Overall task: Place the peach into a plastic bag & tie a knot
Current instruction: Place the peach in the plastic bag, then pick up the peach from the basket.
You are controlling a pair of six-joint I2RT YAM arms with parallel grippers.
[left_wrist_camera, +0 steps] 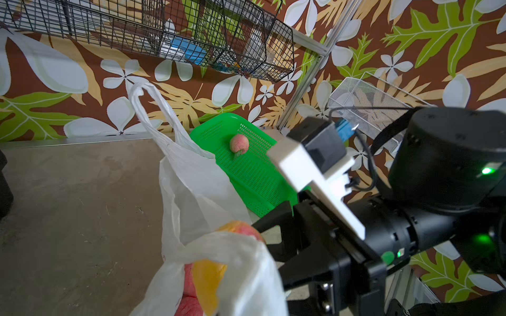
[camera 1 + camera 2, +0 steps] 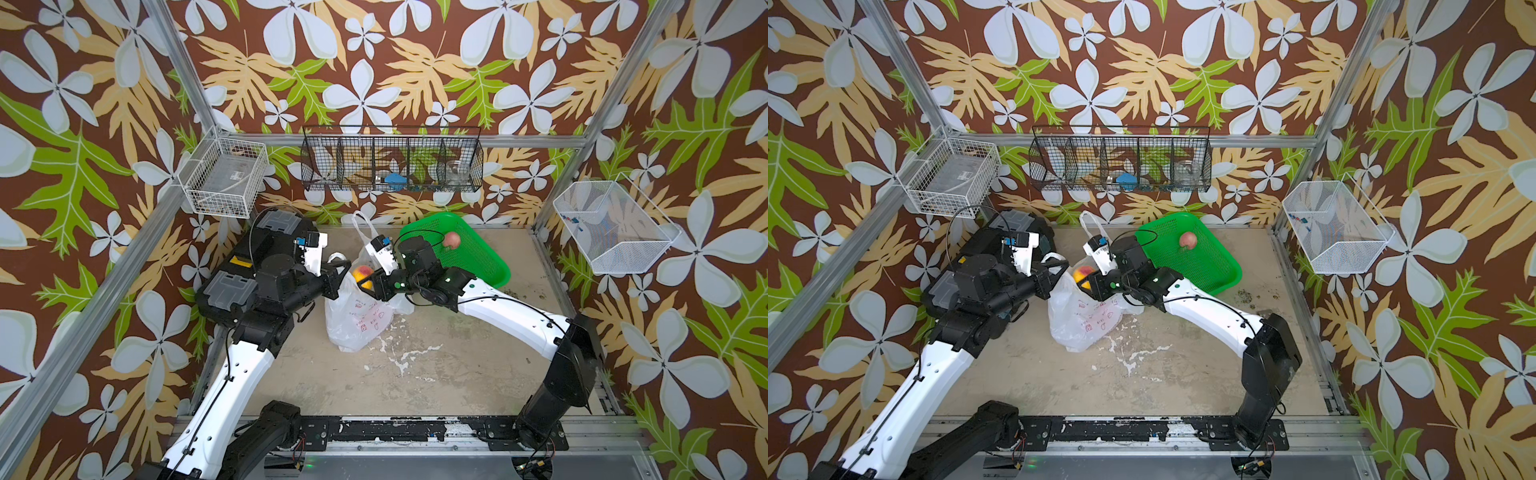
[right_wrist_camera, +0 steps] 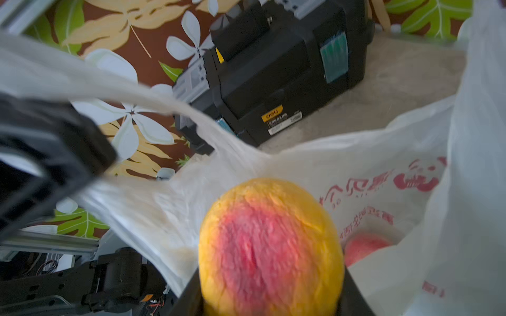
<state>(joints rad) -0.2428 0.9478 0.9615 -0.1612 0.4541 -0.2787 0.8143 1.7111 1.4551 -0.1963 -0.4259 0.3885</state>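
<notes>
Green tray (image 2: 478, 257) with pink fruit (image 2: 452, 240) beside plastic bag (image 2: 357, 324), black toolbox (image 3: 273, 82) nearby

White arms (image 2: 253, 361), black joints (image 2: 575, 357), thin black cables (image 2: 227, 357).

Both top views are bright and evenly lit; the light seems to come from above, and the robot arms (image 2: 511, 316) give only weak, soft shadows on the table (image 2: 457, 374). These views are sharp in the middle, but toward the corners the wallpaper (image 2: 62, 104) looks stretched and slightly softer. In the left wrist view the plastic bag (image 1: 191, 191) is a soft grey-white, with its folds visible, and the white camera mount (image 1: 309, 169) right of centre is fairly sharp. In the right wrist view the peach (image 3: 271, 246) at lower centre is soft, and the bag's strip at upper left is smeared.
</notes>
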